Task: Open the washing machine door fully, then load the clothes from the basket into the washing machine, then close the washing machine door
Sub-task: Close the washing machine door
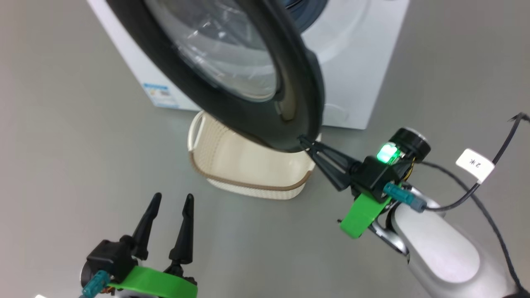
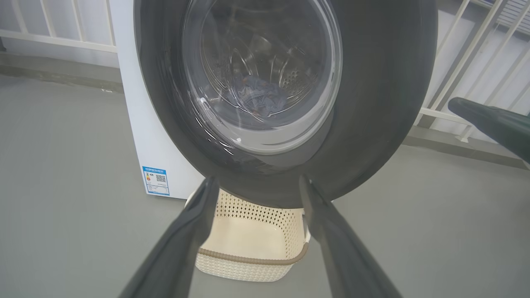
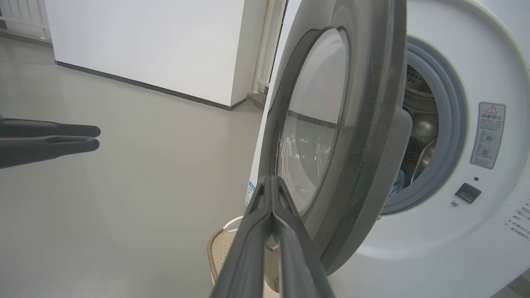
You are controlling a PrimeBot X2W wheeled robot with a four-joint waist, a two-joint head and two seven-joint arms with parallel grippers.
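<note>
Finds the washing machine door half open, hinged on the left of the washing machine and overhanging the empty basket, clothes lying in the drum. Meets its free right edge with the right tool, pinched together on nothing, tips seemingly touching the rim. Leaves the left tool spread wide, low and well apart; probably calls for a closing push from the nearer right arm.

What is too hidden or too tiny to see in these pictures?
Head view: the washing machine door covers the far end of the basket.
Head view: the washing machine is cut off by the top edge.
Left wrist view: the cloth is blurred behind the door glass.
Left wrist view: print on the blue label is too small.
</note>
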